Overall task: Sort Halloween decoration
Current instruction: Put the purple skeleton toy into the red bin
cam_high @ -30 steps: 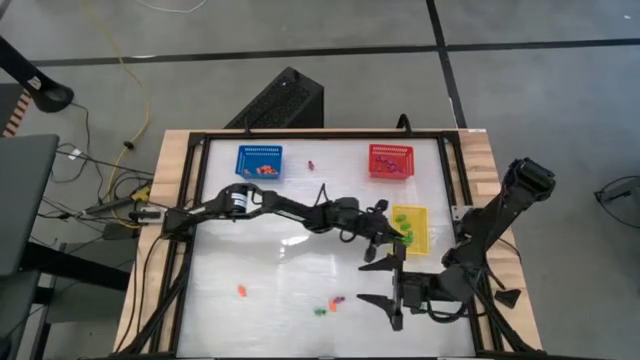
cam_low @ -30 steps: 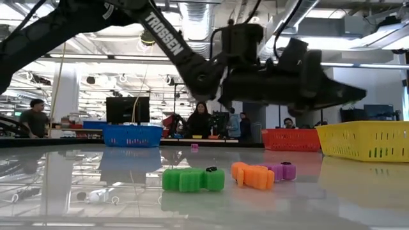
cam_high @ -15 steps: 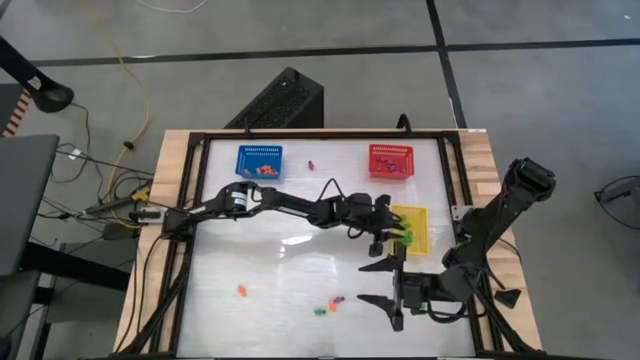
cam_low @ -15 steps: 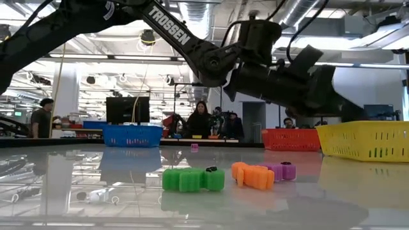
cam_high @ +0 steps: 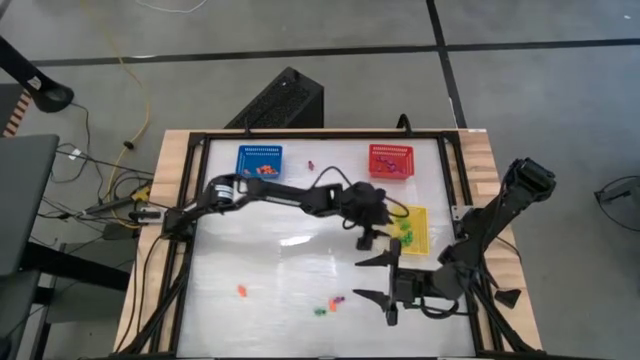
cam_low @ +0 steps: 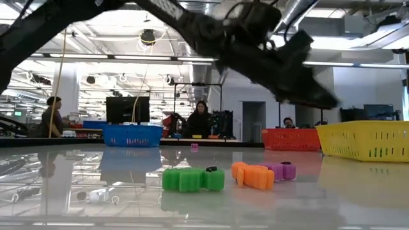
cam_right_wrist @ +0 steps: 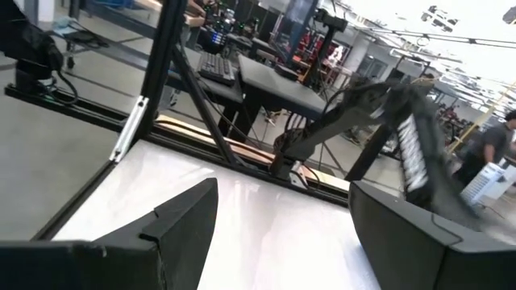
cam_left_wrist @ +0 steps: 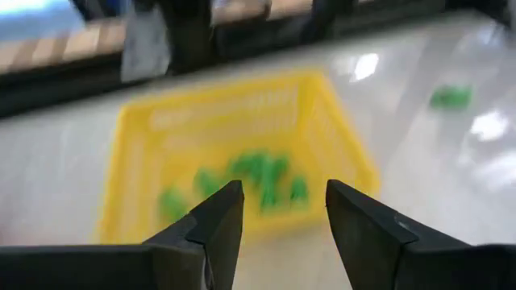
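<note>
Yellow mesh marks the basket (cam_high: 413, 228) just beside the left gripper (cam_high: 366, 240), and green trinkets (cam_left_wrist: 258, 179) are seen inside it from the left wrist view, where the two dark fingers (cam_left_wrist: 211, 224) are held apart with nothing between them. Three baskets are counted from above: the yellow one, a blue basket (cam_high: 259, 161) and a red basket (cam_high: 390, 160), both well beyond the left gripper at the table's far edge. Five loose trinkets lie on the white table (cam_high: 270, 265), all nearer the front edge than the left gripper: an orange trinket (cam_high: 241, 291) well off to its left, a green one by the right arm, and a close group of a green trinket (cam_high: 320, 311), an orange one and a purple trinket (cam_high: 341, 299). A sixth, small pinkish piece (cam_high: 310, 163) lies between the blue and red baskets. The low view shows the group's order plainly, green trinket (cam_low: 192, 179), orange (cam_low: 252, 175), then purple (cam_low: 284, 170), which is hard to tell from above. The left arm is stretched far across the table. The right gripper (cam_high: 388, 290) rests near the front right with its fingers spread wide, holding nothing.
</note>
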